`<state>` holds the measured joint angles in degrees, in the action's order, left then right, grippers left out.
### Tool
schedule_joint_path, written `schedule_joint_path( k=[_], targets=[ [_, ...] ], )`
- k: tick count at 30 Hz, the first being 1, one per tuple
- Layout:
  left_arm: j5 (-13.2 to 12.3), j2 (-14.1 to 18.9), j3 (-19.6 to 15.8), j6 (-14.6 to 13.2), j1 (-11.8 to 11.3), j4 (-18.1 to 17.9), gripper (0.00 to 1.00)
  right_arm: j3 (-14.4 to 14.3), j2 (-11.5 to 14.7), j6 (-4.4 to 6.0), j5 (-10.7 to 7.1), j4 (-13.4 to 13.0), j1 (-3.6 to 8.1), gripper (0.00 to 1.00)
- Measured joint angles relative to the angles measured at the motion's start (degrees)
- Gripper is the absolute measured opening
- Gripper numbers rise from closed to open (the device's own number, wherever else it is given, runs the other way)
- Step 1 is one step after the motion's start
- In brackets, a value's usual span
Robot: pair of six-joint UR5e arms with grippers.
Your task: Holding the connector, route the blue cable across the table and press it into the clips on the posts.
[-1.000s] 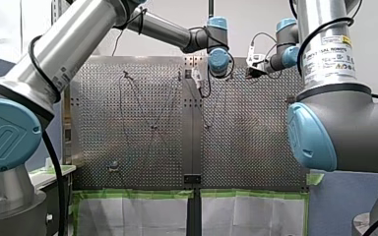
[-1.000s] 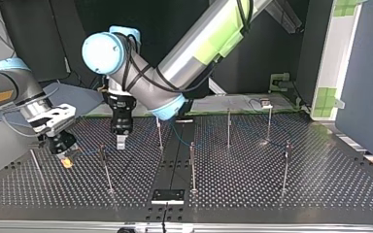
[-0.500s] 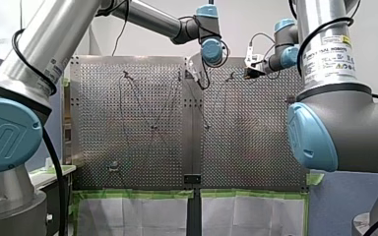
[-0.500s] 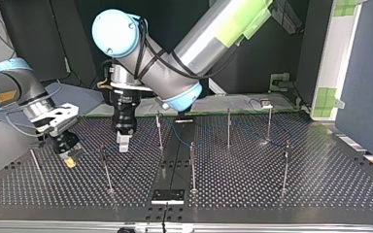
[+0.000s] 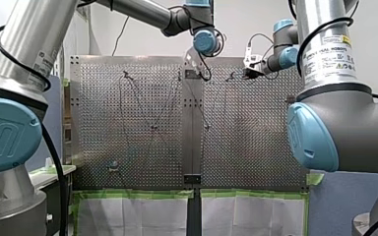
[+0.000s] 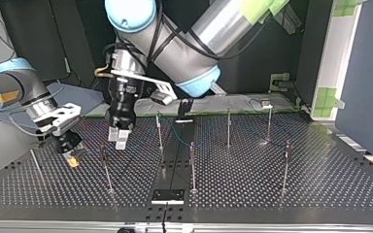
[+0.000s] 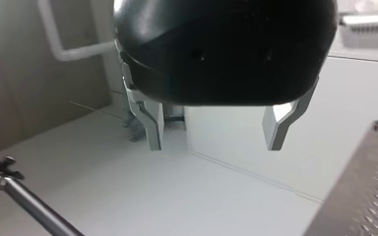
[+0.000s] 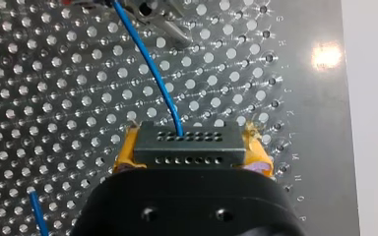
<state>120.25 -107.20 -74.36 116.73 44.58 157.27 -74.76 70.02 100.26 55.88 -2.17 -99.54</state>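
Note:
In the right wrist view my right gripper (image 8: pixel 192 155) is shut on a dark connector (image 8: pixel 187 142), clamped between yellow pads (image 8: pixel 124 153). The blue cable (image 8: pixel 150 64) leaves the connector and runs ahead over the perforated table toward a clip post (image 8: pixel 165 22). In the top view this gripper (image 6: pixel 72 159) hangs low at the left, beside a thin post (image 6: pixel 105 167). My left gripper (image 6: pixel 117 140) hovers tilted above the table between that post and another post (image 6: pixel 159 132). In the left wrist view its metal fingers (image 7: pixel 153 132) stand open with nothing between them. The cable (image 6: pixel 177 132) shows faintly near the middle.
Several more thin posts (image 6: pixel 228 127) stand across the perforated table (image 6: pixel 272 189). A black plate (image 6: pixel 167 196) sits at its near edge in the top view. A small block (image 6: pixel 265 103) lies at the far side. A green-taped panel (image 6: pixel 331 58) stands at the right.
My left arm has risen and swung, and its gripper now tilts over the table. My right gripper has slid slightly toward the near post in the top view, still holding the connector.

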Motion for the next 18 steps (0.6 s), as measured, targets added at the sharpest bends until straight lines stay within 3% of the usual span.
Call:
schedule_joint_path(
  k=[10,18],
  targets=[
    [4.07,4.91,-5.08,1.29,1.19,-5.10,1.00,0.00,-0.08,-0.05,0.11,-0.04,-0.02,0.00],
    [6.66,2.82,-8.99,0.71,2.17,-8.99,1.00,0.00,-0.17,-0.11,0.12,-0.10,0.03,0.00]
  ],
)
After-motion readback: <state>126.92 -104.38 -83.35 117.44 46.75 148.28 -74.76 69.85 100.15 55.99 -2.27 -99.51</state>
